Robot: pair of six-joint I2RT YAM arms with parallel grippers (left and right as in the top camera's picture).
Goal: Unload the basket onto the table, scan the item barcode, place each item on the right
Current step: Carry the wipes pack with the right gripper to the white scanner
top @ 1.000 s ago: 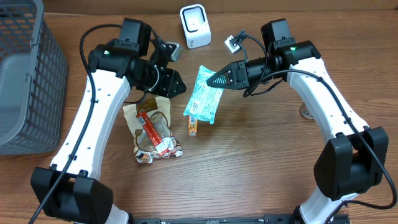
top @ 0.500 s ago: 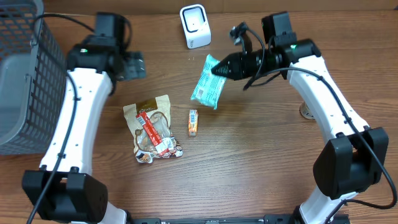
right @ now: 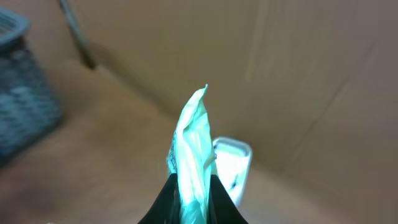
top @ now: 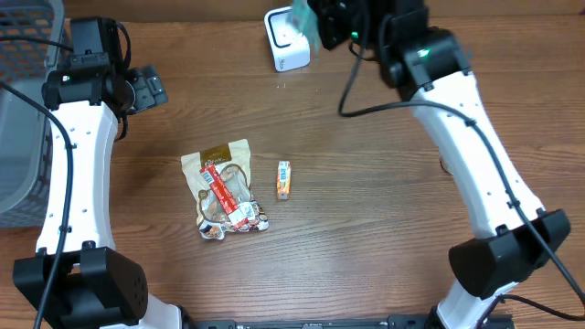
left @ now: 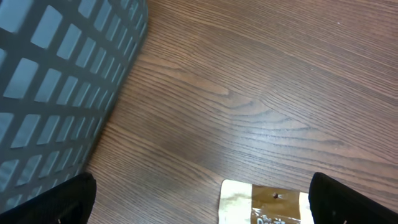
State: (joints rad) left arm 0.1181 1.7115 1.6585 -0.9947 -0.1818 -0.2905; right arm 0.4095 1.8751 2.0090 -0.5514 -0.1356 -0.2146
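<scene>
A teal packet (right: 191, 143) is pinched in the right gripper (right: 189, 202) close by the white scanner (top: 286, 41), while the left gripper (top: 148, 89) is spread wide above the bench (top: 366, 201).

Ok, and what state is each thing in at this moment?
left gripper: open, holding nothing.
right gripper: shut on the teal packet.
teal packet: lifted, held edge-up by the scanner.
scanner: standing upright.
brown pouch: lying flat, untouched.
small orange bar: lying flat beside the brown pouch, apart from it.
basket: upright, untouched.
</scene>
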